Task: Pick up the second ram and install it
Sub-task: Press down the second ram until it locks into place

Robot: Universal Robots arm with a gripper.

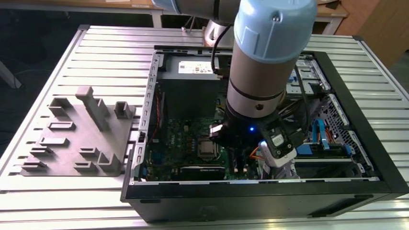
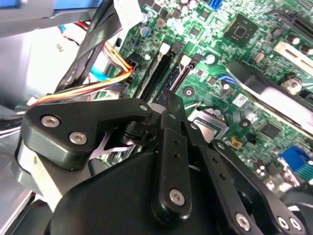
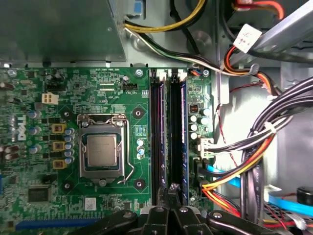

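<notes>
Hovering claw (image 3: 172,192) — fingertips together — above the motherboard's (image 3: 73,88) memory slots (image 3: 168,137).

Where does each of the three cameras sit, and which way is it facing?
Exterior view: off the arm, above, looking down at the open computer case and grey rack; the arm shows.
First wrist view: on the arm, facing straight down onto the motherboard and memory slots; pincer at the edge.
Second wrist view: behind the pincer, looking obliquely.
Both wrist views share the processor socket.
</notes>
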